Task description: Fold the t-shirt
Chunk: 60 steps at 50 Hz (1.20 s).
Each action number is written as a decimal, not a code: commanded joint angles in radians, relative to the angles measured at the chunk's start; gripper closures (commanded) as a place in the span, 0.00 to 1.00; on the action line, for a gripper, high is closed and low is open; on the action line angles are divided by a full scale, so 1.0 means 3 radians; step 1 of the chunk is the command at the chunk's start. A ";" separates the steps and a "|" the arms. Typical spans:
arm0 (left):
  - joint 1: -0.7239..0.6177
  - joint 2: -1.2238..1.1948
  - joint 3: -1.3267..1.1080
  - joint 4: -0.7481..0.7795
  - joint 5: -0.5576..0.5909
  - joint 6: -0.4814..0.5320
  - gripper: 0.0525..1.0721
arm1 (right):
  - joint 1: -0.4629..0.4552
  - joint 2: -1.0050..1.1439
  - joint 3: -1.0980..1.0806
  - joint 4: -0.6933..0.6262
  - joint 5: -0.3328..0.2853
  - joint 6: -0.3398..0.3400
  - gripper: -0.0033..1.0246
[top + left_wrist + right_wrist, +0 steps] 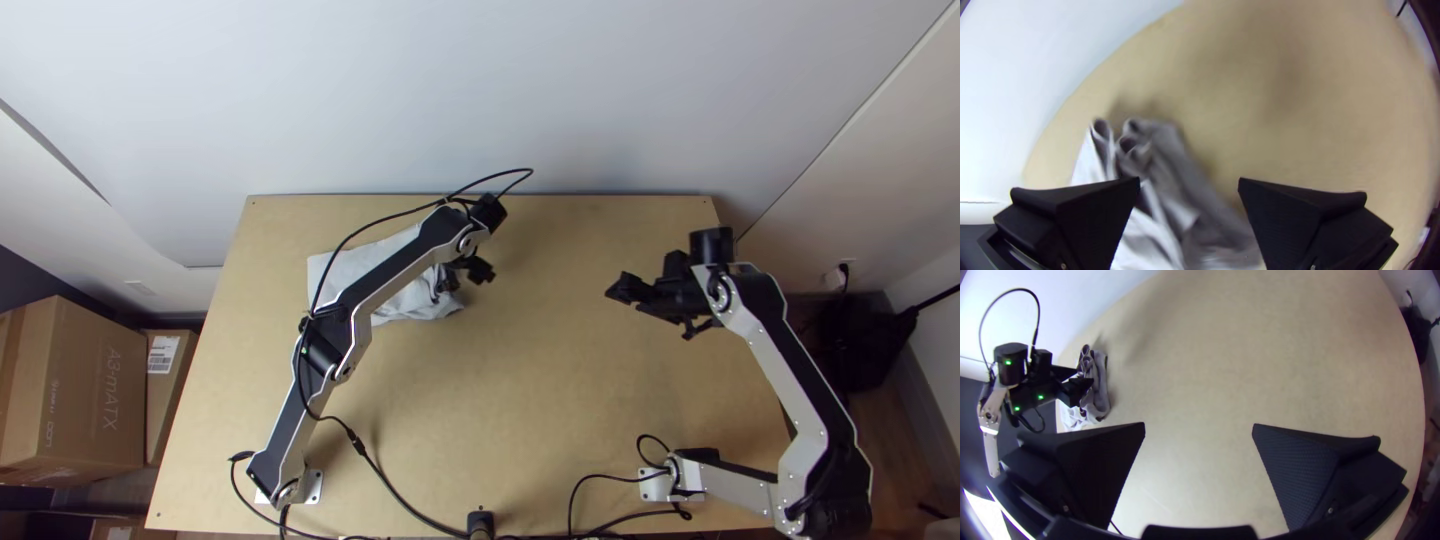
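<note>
Looking down through the top view, I find the t-shirt on the light wooden table, partly hidden by the left arm slanting above it. That view shows me its pale, flatter stretch and a crumpled end below the left gripper. The right gripper is well apart from the t-shirt, off to its right.

My left wrist view gives me what the top view hides: soft grey cloth bunched into long creases, with small rolled, tube-like openings at the t-shirt's end. The left gripper's jaws stand wide apart there, one overlapping the cloth in my line of sight; I can't tell whether it touches.

From the right wrist view I see green lights on the left arm, beside the t-shirt. The right gripper's jaws are spread wide with nothing between them, their flat black pads finely ribbed, in contrast to the smooth tabletop.
</note>
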 commanded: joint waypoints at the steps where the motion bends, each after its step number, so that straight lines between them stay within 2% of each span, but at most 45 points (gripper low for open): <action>1: 0.0022 -0.0427 0.0146 0.0138 0.0176 -0.0164 0.04 | 0.0315 0.0185 0.0405 0.0116 0.0141 -0.0021 0.04; 5: 0.0145 -0.0662 0.0130 0.0133 0.0181 -0.0199 0.04 | 0.0632 0.0349 0.0722 0.0152 0.0305 -0.0021 0.04; 14: 0.0682 -0.1337 0.0090 0.0092 0.0549 -0.0368 0.04 | 0.1108 0.0983 0.1423 0.0147 0.0284 0.0173 0.04; 16: 0.0820 -0.1475 0.0059 0.0092 0.0615 -0.0373 0.04 | 0.1190 0.1146 0.1576 0.0147 0.0202 0.0194 0.04; 23: 0.1224 -0.1904 -0.0156 0.0046 0.0672 -0.0373 0.04 | 0.1353 0.1750 0.2108 0.0147 -0.0401 0.0480 0.04; 26: 0.1392 -0.2053 -0.0222 -0.0041 0.0784 -0.0378 0.04 | 0.1466 0.1975 0.2287 0.0147 -0.0462 0.0506 0.04; 30: 0.1581 -0.2232 -0.0350 -0.0102 0.0835 -0.0389 0.04 | 0.1645 0.2225 0.2486 0.0152 -0.0406 0.0454 0.04; 37: 0.1858 -0.2395 -0.0422 -0.0240 0.0897 -0.0424 0.04 | 0.1972 0.2593 0.2803 0.0182 -0.0089 0.0449 0.04; 42: 0.1975 -0.2477 -0.0519 -0.0276 0.0902 -0.0435 0.04 | 0.2120 0.2803 0.2987 0.0269 -0.0053 0.0475 0.04; 51: 0.2113 -0.2569 -0.0550 -0.0307 0.0902 -0.0435 0.04 | 0.2243 0.3232 0.3386 0.0331 0.0039 0.0557 0.04; 57: 0.2221 -0.2600 -0.0550 -0.0343 0.0902 -0.0429 0.04 | 0.2294 0.3488 0.3626 0.0407 0.0233 0.0557 0.04; 60: 0.2241 -0.2620 -0.0550 -0.0358 0.0902 -0.0419 0.04 | 0.2294 0.3616 0.3759 0.0418 0.0259 0.0577 0.04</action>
